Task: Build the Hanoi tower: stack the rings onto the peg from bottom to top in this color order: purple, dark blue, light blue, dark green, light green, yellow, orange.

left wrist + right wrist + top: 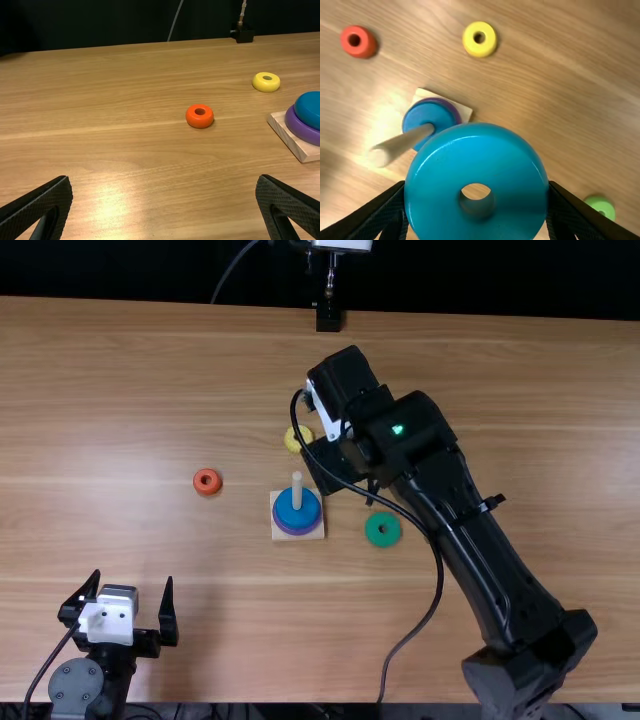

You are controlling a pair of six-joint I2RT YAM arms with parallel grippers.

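- Right gripper point(476, 201) clamps light blue ring point(476, 160), right of upright peg point(297, 492).
- Left gripper point(133, 582), fingers apart, lies farther from peg.
- Ring should go left, over peg.

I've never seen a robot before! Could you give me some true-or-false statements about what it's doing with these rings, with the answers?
1. The right gripper has a light blue ring between its jaws. True.
2. A purple ring sits lowest on the peg. True.
3. The orange ring is already on the peg. False: the orange ring lies on the table.
4. The left gripper is holding the yellow ring. False: the left gripper is open and empty; the yellow ring lies on the table.
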